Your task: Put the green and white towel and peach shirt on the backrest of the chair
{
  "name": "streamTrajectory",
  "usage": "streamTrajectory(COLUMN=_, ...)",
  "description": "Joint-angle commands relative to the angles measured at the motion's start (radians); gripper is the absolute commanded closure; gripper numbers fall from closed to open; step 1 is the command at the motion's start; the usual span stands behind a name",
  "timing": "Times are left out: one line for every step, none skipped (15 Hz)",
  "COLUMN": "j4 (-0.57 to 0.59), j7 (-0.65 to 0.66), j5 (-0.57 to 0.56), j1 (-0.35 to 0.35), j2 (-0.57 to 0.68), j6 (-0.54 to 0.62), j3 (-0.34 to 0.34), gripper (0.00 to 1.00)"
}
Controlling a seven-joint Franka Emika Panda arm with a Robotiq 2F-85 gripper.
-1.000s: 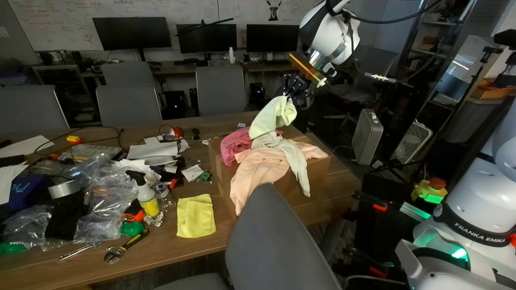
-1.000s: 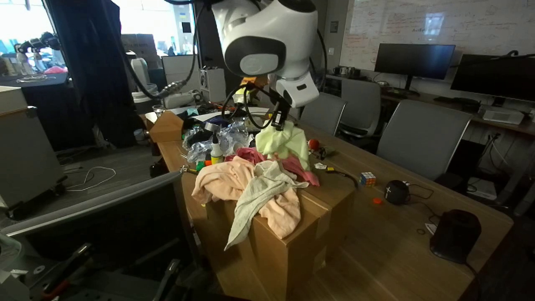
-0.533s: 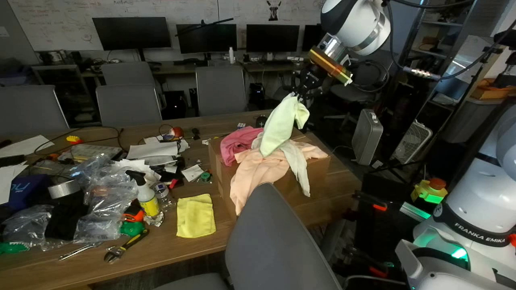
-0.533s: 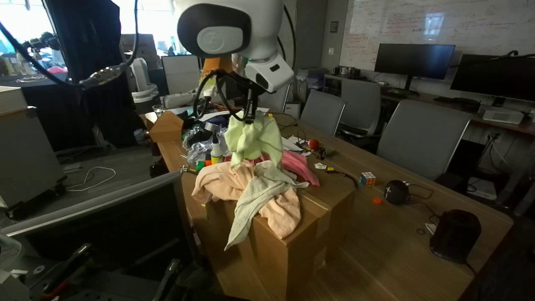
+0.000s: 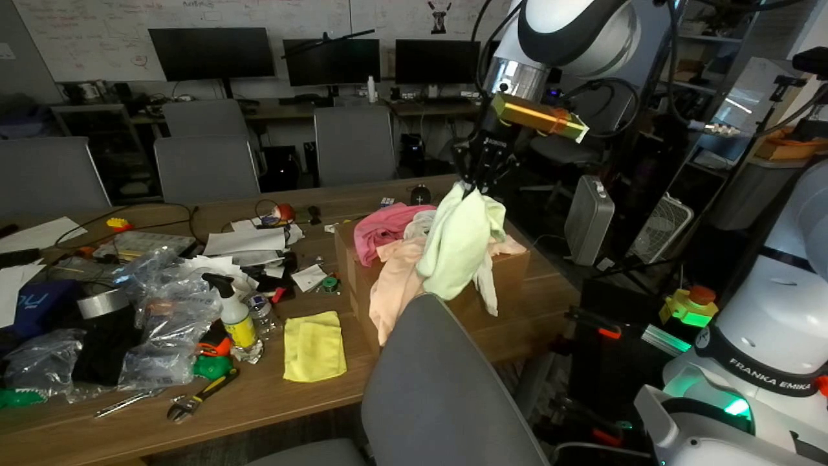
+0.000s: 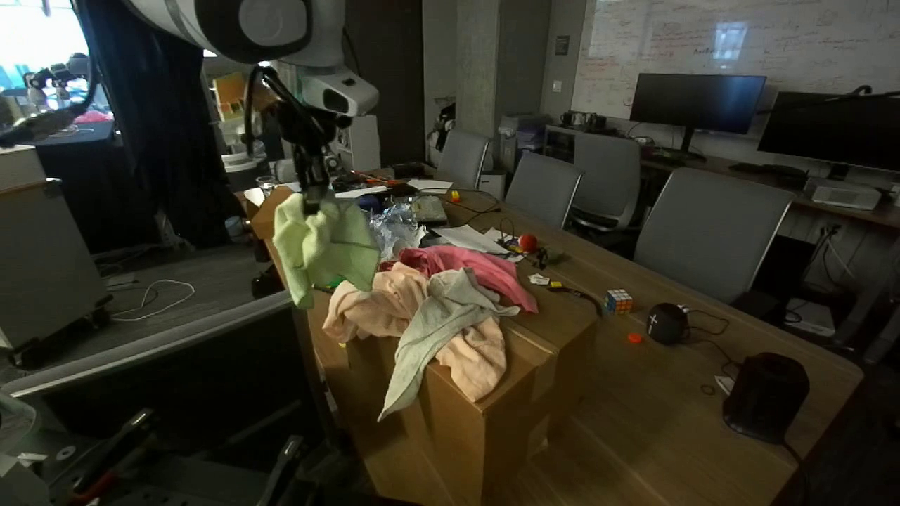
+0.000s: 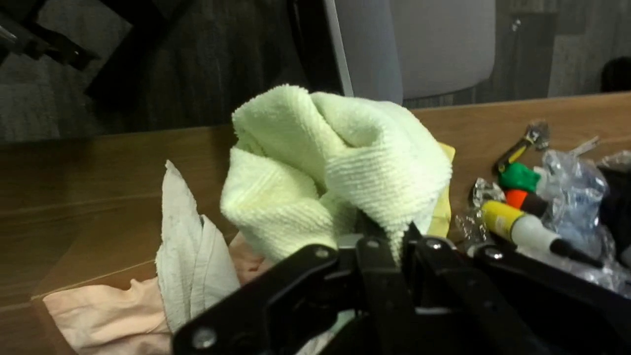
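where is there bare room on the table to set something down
Free: the table between the cardboard box and the large black device; a smaller gap between the yellow cloth and the adjustable wrench. Crowded: around the plastic wrap and spray bottle, and atop the box, where the peach shirt and pink cloth lie.

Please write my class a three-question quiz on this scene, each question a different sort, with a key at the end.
1. Multiple choice: what does the gripper hold?
(a) the pink cloth
(b) the green towel
(c) the wrench
2. True or false: the peach shirt is not yet on the chair.
3. Fill in: a ____ square cloth lies on the table, near the spray bottle.

Key: 1. b; 2. true, it lies on the box; 3. yellow.
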Motion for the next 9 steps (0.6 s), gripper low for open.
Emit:
streamTrajectory(j4=0.012, j7=0.048, j5=-0.12, j1=0.058, j2=-0.063, j6=-0.114, j3=0.082, gripper=0.96)
streamTrajectory(j4=0.016, j7=0.049, j5=-0.147, j1=0.076, j2=-0.072, j6=-0.14, j3=0.106, gripper=0.96)
streamTrajectory(j4=0.021, j7=0.047, j5=-0.173, j1=0.094, j2=-0.078, j6=-0.166, j3=0.129, gripper=0.96)
streamTrajectory(j4=0.027, j7=0.045, j5=-0.2, j1=0.111, j2=-0.081, j6=-0.187, j3=0.152, gripper=0.96)
streamTrajectory(j4=0.034, j7=0.042, j5=-0.227, j1=0.127, j2=-0.086, j6=-0.208, j3=0.174, gripper=0.96)
streamTrajectory(j4=0.044, j7=0.039, j5=-0.255, j1=0.143, j2=-0.086, j6=-0.226, j3=0.195, gripper=0.96)
streamTrajectory(j4=0.054, j7=0.032, j5=-0.282, j1=0.158, j2=-0.088, j6=-0.243, j3=0.214, gripper=0.96)
streamTrajectory(j4=0.069, j7=0.026, j5=-0.308, j1=0.175, j2=-0.083, j6=-0.261, j3=0.232, gripper=0.96)
streamTrajectory(j4=0.085, j7=0.019, j5=-0.333, j1=0.191, j2=-0.078, j6=-0.279, j3=0.25, gripper=0.96)
